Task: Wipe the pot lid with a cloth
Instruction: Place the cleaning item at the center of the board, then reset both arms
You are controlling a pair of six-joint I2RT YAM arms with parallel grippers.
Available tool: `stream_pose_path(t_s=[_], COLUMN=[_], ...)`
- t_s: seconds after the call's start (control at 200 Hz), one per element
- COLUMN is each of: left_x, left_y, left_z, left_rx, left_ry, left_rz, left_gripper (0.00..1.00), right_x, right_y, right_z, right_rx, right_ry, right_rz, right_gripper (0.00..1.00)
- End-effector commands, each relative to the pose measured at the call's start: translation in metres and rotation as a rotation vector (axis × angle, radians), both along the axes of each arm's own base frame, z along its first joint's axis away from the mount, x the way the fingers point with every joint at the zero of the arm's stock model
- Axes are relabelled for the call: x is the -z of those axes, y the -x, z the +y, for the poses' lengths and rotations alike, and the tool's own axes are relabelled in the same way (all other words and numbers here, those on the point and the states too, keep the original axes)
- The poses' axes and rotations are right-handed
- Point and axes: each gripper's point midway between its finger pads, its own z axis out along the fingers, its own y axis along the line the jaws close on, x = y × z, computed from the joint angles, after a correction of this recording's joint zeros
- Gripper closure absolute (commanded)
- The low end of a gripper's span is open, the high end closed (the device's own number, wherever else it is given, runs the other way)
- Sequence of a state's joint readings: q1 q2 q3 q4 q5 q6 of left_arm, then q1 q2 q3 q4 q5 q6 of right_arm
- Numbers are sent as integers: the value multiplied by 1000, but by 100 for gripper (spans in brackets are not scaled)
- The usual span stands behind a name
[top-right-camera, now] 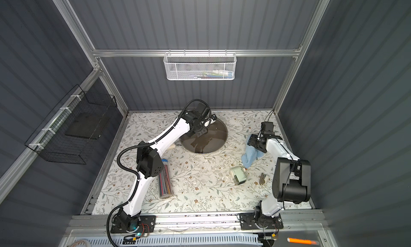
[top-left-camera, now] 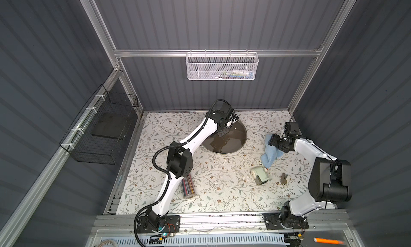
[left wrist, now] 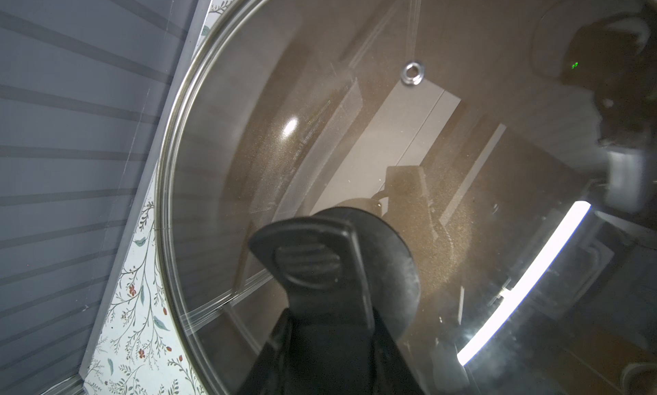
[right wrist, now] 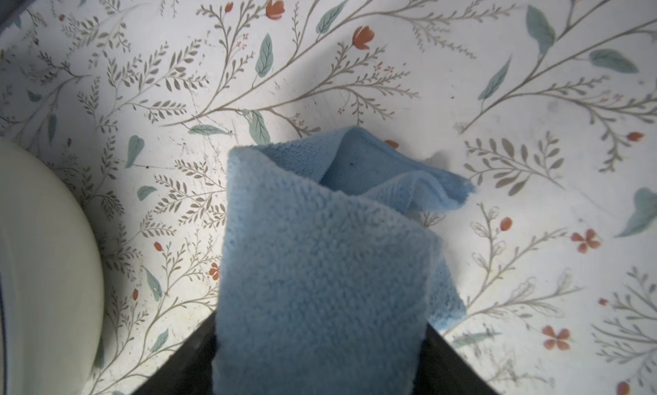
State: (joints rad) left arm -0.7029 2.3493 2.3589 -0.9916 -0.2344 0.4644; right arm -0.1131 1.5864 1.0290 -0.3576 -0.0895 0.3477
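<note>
Two grippers seen in both top views. Left gripper (top-left-camera: 223,133) set on pot lid (top-left-camera: 232,142), near middle of counter (top-left-camera: 222,186) far edge. In left wrist view, jaws seen closed on black handle (left wrist: 320,265) of lid. Cloth (top-left-camera: 270,156) found crumpled near right edge, well apart from lid. Right gripper (top-left-camera: 272,142) placed over cloth, jaws spread wide, cloth lying between them.

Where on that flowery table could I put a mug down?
Most open: the front middle, between the pencil tube and the pale green roll. Back left corner beside the pot lid is bare too. Crowded on the right: cloth, roll, a small brown object.
</note>
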Motion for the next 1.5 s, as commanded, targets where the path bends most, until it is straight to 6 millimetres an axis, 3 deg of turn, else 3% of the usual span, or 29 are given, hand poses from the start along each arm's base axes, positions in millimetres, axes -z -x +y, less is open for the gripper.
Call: stream_pose_path(t_s=[0.0,0.045,0.18,0.365,0.635,0.775,0.881,0.936,1.001,1.021,1.131,1.281,1.386,1.496], left_x=[-4,-3,-2,-16,-56,-93,-116,-121,-113,-99,-68,-27,7,22], left_y=[-6,-7,-7,-7,-7,-2,-1,-4,-7,-6,-5,4,13,21], left_z=[2,3,5,7,12,28,61,90,130,147,218,288,315,324], left_rx=[1,-3,-5,-15,-90,-183,-312,-411,-529,-577,-756,-901,-935,-925], left_ry=[-3,-7,-11,5,130,255,355,413,463,455,490,489,466,438], left_rz=[-16,-19,-21,-53,-162,-283,-403,-451,-480,-484,-547,-610,-653,-713], left_gripper=[100,100,100,56,4,0,0,0,0,0,0,0,0,0], right_x=[-19,-22,-32,-40,-49,-40,-33,-30,-24,-23,-19,-20,-26,-33], right_y=[-6,-6,-7,-4,3,15,28,34,42,44,49,49,45,37], right_z=[-2,-2,-4,-9,-16,-30,-41,-46,-49,-50,-50,-49,-48,-47], right_rx=[1,4,15,41,76,136,196,221,234,236,231,211,190,159], right_ry=[26,29,37,58,102,166,222,247,271,276,295,314,333,356], right_rz=[-49,-58,-87,-124,-210,-244,-288,-319,-345,-358,-421,-461,-505,-554], right_gripper=[11,1,1,1,1,1,1,1,1,1,1,1,1,1])
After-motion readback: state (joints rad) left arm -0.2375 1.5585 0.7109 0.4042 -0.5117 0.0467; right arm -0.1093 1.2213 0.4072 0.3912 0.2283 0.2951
